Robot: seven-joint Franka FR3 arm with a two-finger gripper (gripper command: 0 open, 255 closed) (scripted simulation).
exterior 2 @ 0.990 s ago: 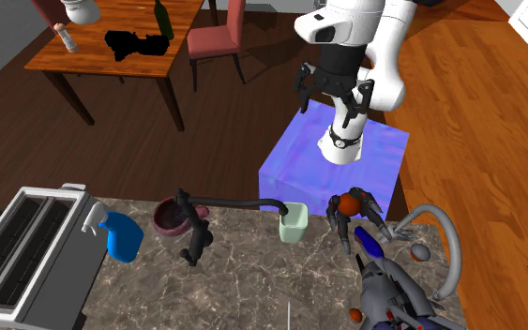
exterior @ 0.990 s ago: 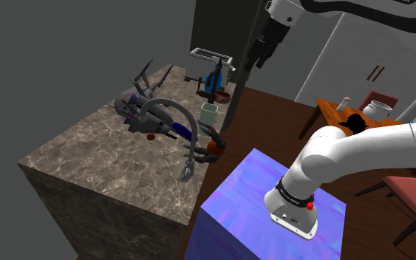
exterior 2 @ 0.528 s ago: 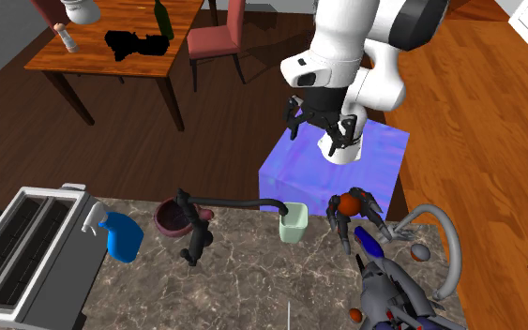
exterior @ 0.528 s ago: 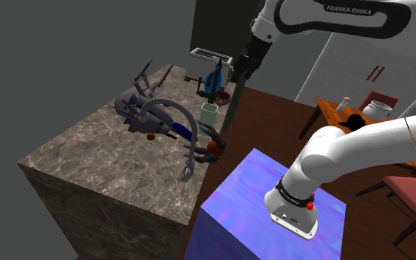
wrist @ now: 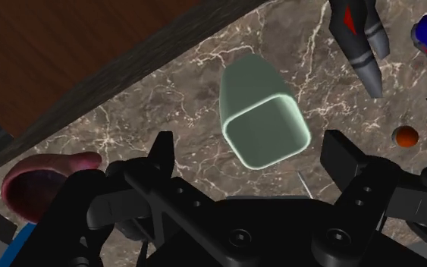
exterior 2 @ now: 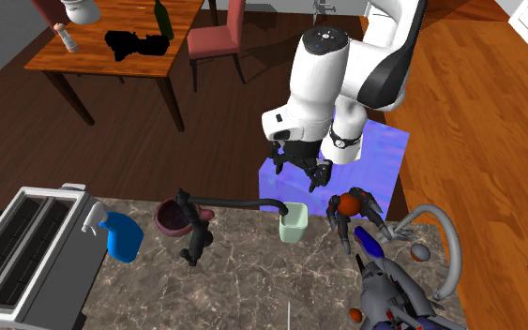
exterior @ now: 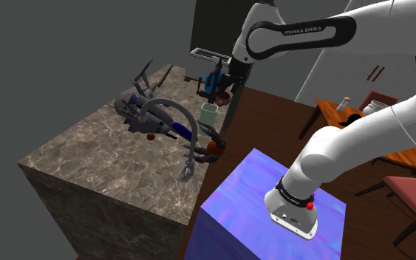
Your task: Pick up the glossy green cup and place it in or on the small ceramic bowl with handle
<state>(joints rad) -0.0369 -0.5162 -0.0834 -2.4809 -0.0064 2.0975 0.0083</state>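
Note:
The pale green, square-sided cup point(exterior: 208, 113) point(exterior 2: 293, 221) stands upright on the marble counter point(exterior 2: 243, 281) near its edge. In the wrist view the cup point(wrist: 261, 114) lies just beyond my fingertips, its mouth toward the camera. The dark reddish bowl with handle point(exterior 2: 169, 216) point(wrist: 39, 182) sits on the same counter, apart from the cup. My gripper point(exterior 2: 299, 169) point(exterior: 237, 74) point(wrist: 253, 155) hangs open above the cup, pointing down, touching nothing.
A black figure with a long arm point(exterior 2: 194, 236) stands between bowl and cup. Also on the counter are a blue spray bottle point(exterior 2: 116, 234), a toaster point(exterior 2: 22, 258), a claw toy with an orange ball point(exterior 2: 351, 206) and a grey spaceship toy point(exterior 2: 393, 295). A dining table point(exterior 2: 112, 42) stands beyond.
The arm has swung down and toward the counter, bringing the gripper from high over the stand to just above the cup. The fingers stayed open. Nothing on the counter moved.

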